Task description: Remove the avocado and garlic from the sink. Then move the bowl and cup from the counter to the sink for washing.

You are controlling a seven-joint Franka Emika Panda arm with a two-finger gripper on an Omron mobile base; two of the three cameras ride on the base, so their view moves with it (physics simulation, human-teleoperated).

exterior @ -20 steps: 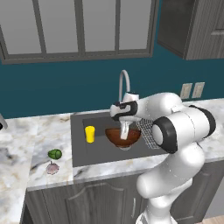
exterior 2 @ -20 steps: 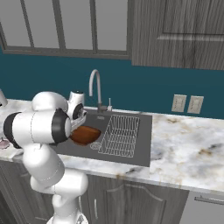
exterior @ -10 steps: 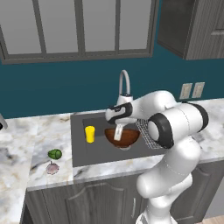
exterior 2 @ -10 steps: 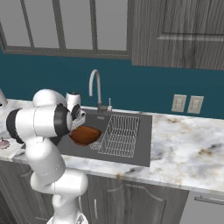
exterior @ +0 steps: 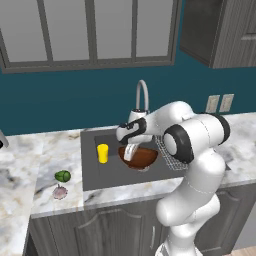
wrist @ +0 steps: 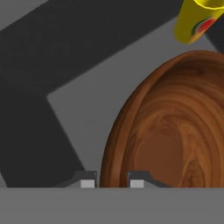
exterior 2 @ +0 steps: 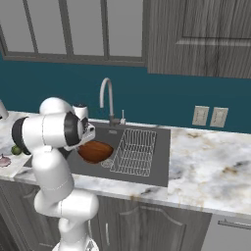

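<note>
With the avocado [exterior: 62, 175] and garlic [exterior: 59, 192] out on the worktop [exterior: 45, 155] and the cup [exterior: 103, 153] already in the sink [exterior: 92, 175], my hand [wrist: 112, 183] is grasping the bowl [wrist: 170, 131] rim down there, just letting go left.

Even, flat rendered light, no glare or blur; soft shadows inside the sink [exterior: 95, 172]; hand view sharp, dark diagonal shadow band.

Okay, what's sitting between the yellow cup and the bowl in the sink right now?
Nothing but bare dark sink floor. In the left base view a narrow empty strip separates the cup from the bowl; the hand view shows the same gap.
</note>
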